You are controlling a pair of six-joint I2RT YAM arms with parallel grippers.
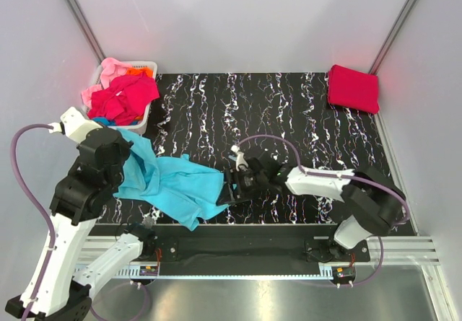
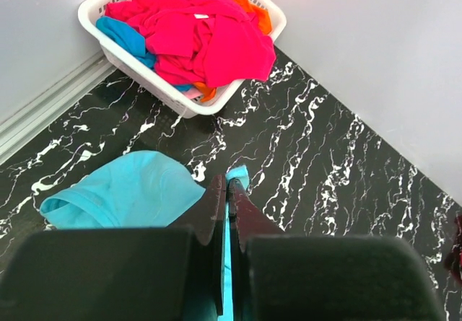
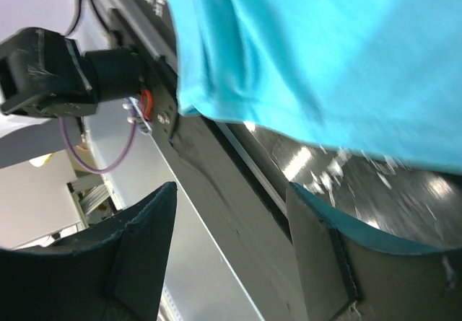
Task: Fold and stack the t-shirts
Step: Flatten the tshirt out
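Overhead, a turquoise t-shirt [image 1: 177,184] lies rumpled across the near left part of a black, white-veined table [image 1: 289,112], its lower hem spilling over the front edge. The left gripper [image 2: 227,184] is clenched on a fold of that shirt, a strip of turquoise cloth showing between its closed jaws in the left wrist view. The right gripper [image 1: 232,184] sits low at the shirt's right edge with its jaws spread and nothing between them; its own camera shows the turquoise cloth just ahead of the parted fingers [image 3: 144,227]. At the far left corner a white slotted basket [image 2: 137,67] holds a heap of unfolded shirts: a magenta-red one [image 1: 126,97] on top, a pink one [image 1: 108,72] behind, with orange [image 1: 136,69] and blue [image 2: 123,36] showing underneath. A crimson red t-shirt [image 1: 353,88] lies folded at the far right corner, well apart from both arms.
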